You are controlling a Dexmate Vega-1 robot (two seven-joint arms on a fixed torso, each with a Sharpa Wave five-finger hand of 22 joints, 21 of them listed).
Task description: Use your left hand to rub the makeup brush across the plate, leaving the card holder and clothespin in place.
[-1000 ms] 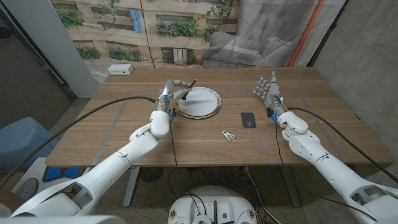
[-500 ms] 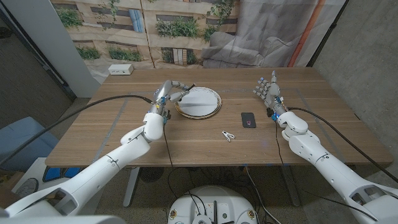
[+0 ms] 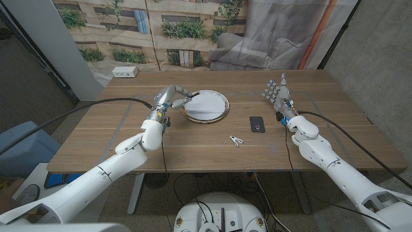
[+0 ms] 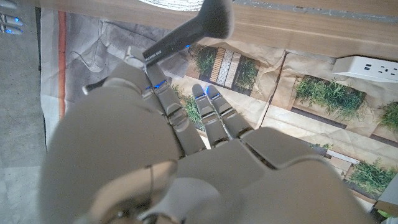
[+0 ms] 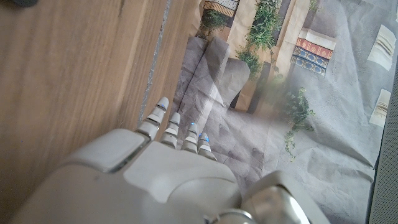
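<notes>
Head view: the left hand (image 3: 168, 98) grips the makeup brush (image 3: 185, 97) at the plate (image 3: 206, 106)'s 9 o'clock rim, right hand (image 3: 277, 92) open; left wrist view: the brush's long axis slants toward the tabletop (image 4: 298, 25).

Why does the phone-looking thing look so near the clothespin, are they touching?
Apart. The head view shows bare wood between the black card holder and the white clothespin, which lies nearer the table's front edge.
</notes>
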